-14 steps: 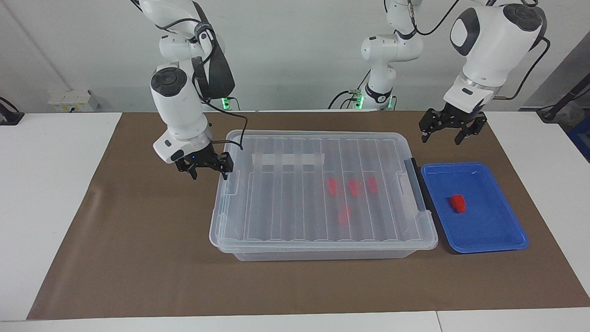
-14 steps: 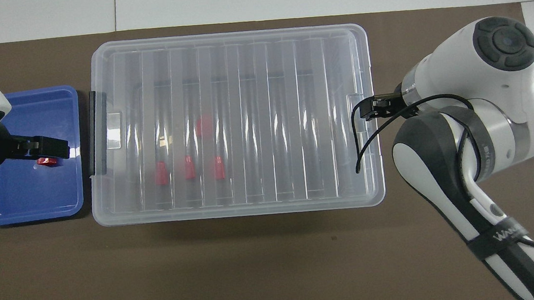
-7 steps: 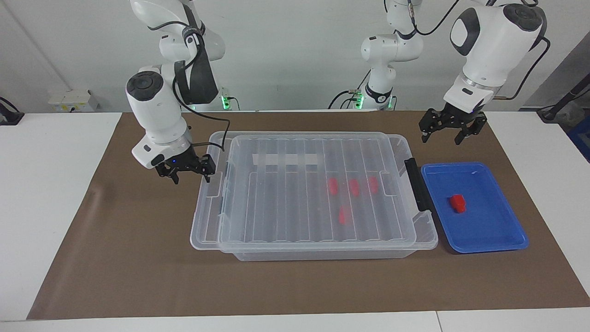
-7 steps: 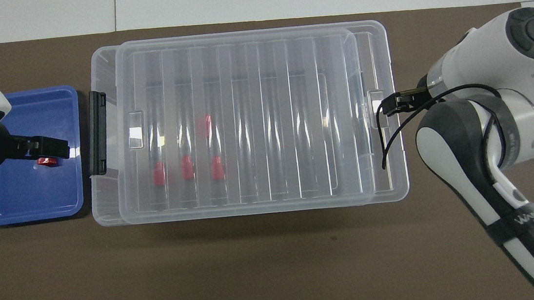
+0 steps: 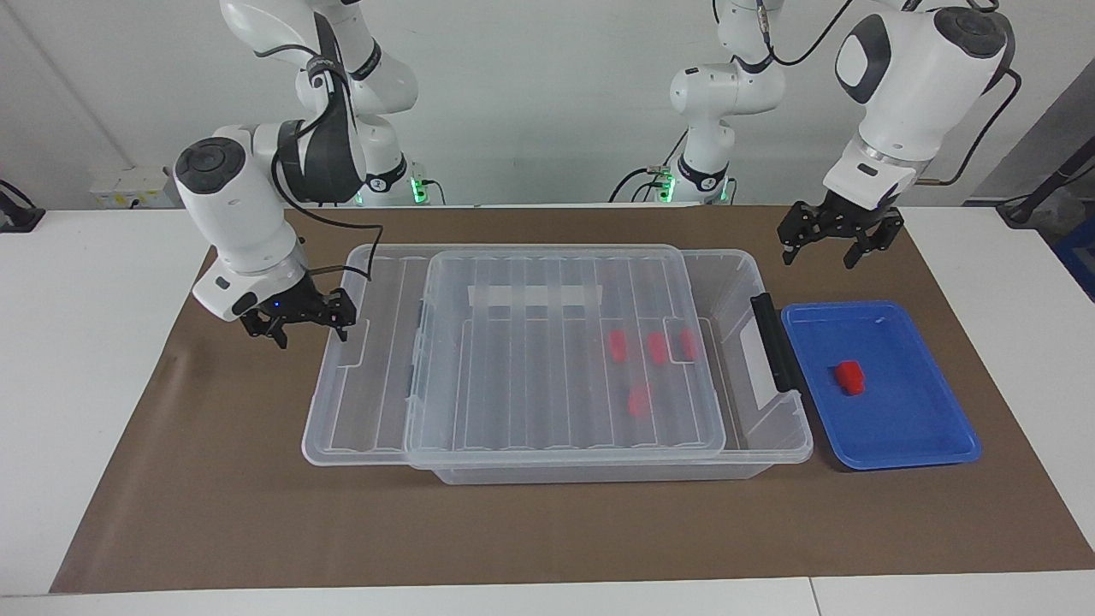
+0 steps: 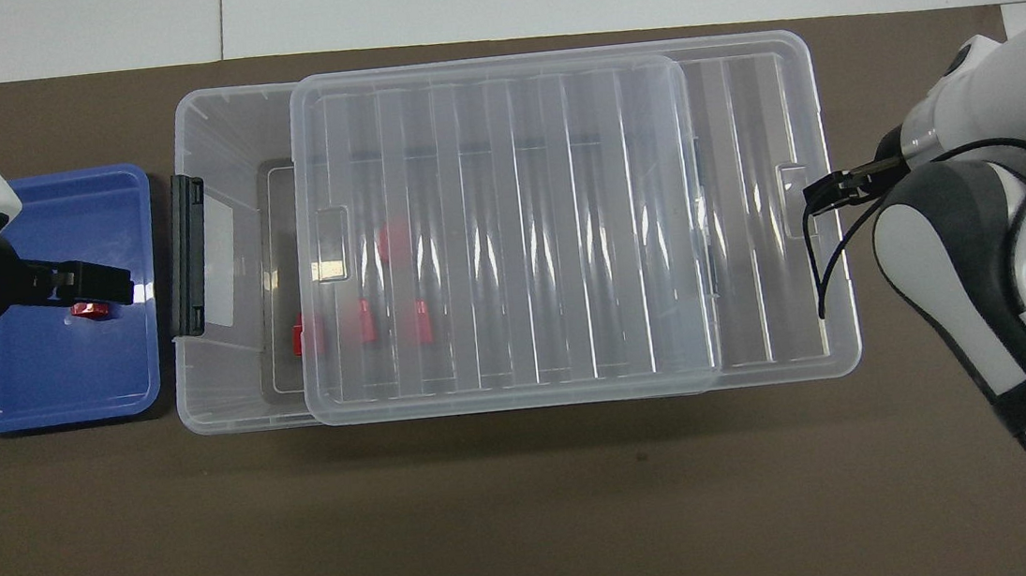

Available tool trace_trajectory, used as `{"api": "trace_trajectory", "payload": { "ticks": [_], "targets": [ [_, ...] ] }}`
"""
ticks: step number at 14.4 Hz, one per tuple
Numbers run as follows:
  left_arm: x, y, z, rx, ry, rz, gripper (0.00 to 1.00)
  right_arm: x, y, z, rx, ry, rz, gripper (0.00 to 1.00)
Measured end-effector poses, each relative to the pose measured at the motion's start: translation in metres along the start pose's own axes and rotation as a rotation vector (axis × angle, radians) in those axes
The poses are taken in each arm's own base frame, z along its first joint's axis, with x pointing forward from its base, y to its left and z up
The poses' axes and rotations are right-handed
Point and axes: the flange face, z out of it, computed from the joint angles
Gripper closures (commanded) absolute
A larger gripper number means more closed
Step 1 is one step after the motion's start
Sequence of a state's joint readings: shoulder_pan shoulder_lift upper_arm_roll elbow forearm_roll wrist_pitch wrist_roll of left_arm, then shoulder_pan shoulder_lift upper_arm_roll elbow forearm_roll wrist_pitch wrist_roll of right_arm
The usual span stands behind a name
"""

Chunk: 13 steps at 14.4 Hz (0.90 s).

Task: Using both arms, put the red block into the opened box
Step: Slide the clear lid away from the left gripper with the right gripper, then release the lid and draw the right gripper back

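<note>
On blue tray (image 5: 907, 445), red block (image 5: 849, 377) lies stub toward robots; both pincers open.

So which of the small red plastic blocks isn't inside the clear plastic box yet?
The small red plastic block lying alone in the shallow blue tray; the other four sit inside the clear plastic box.

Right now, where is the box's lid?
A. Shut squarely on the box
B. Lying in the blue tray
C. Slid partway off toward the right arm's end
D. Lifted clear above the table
C: the lid overhangs the box at the right gripper, baring the handle end beside the blue tray.
</note>
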State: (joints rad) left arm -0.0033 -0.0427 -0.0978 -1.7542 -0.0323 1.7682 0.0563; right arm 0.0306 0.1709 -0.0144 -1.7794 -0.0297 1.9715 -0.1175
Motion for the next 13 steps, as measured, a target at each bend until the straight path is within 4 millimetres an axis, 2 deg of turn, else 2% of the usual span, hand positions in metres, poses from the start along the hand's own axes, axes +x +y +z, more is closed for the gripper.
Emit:
{"api": "trace_trajectory", "payload": {
  "ticks": [4, 7, 10, 13],
  "targets": [
    [0.0, 0.0, 0.0, 0.0, 0.0, 0.0, 0.0, -0.008, 0.045, 0.001, -0.014, -0.005, -0.082, 0.05],
    [0.0, 0.0, 0.0, 0.0, 0.0, 0.0, 0.0, -0.014, 0.071, 0.001, -0.021, -0.009, -0.137, 0.05],
    [0.0, 0.002, 0.001, 0.0, -0.003, 0.003, 0.0, -0.018, 0.085, 0.001, -0.025, -0.011, -0.169, 0.05],
    [0.0, 0.003, 0.0, 0.0, -0.003, 0.004, 0.0, -0.018, 0.085, 0.001, -0.025, -0.012, -0.173, 0.04]
  ]
}}
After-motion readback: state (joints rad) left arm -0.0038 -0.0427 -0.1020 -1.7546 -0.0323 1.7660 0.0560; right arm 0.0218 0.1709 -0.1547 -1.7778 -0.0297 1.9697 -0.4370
